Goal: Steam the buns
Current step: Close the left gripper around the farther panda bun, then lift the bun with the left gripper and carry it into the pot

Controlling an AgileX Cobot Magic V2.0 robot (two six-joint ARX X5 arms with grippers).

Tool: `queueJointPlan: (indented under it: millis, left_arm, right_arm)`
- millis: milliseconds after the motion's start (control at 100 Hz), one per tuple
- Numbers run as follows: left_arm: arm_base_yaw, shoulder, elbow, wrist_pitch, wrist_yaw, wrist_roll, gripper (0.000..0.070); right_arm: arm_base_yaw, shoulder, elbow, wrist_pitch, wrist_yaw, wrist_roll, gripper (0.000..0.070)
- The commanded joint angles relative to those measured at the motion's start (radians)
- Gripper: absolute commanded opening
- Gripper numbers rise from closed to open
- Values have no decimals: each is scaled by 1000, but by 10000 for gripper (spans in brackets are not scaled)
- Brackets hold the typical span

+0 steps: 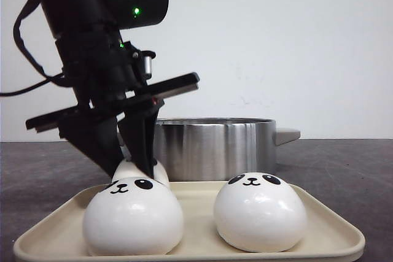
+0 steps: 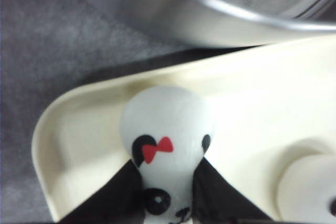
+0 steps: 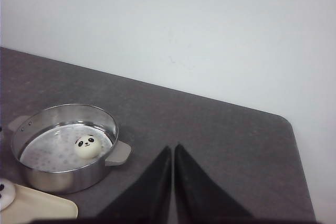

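Two white panda-faced buns sit at the front of the cream tray (image 1: 196,253), one on the left (image 1: 132,216) and one on the right (image 1: 260,211). Behind the left one is a third bun (image 1: 125,169), which has a red bow (image 2: 157,150). My left gripper (image 1: 136,167) (image 2: 168,165) is shut on this bun (image 2: 168,119), and its black fingers pinch both sides. The bun rests low in the tray's back left corner. Another bun (image 3: 87,146) lies inside the steel pot (image 3: 63,177). My right gripper (image 3: 173,148) is shut on nothing, high over the bare table.
The steel pot (image 1: 215,145) with side handles stands right behind the tray, its rim (image 2: 220,22) close to the held bun. A neighbouring bun (image 2: 310,187) lies close to the left fingers. Dark grey tabletop (image 3: 226,135) ends at a white wall.
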Motion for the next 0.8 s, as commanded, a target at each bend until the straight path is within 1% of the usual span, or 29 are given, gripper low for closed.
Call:
queueJointPlan:
  millis: [0,190,260,330,440,490,600,790]
  left_arm:
    - [-16,-36,53,-2,16,32,3]
    - [-27,-139,118,-51,130,31,2]
    - [-37,-180,140,-56,150,32,3]
    - [-41,-212,168,-48,137,41,3]
    - [-34,-214,245,-48,45,87,3]
    - [-18,-198,288,-49,25,116,3]
    - [29,-143,392,-56,21,154,3]
    - [102,-4,565,-80,22,190,3]
  right_arm:
    - [5,3,14,6,5,17,0]
    - [5,3,14,6,5,18,0]
    - [5,3,14,6,5,18,0]
    - [5,3,14,6,5,19,0]
    - [5,5,14,11,5,20,0]
    - [5,5,14,16,5,21,0]
    - [5,5,14,20,5,25,0]
    - [5,5,14,18,3,43,0]
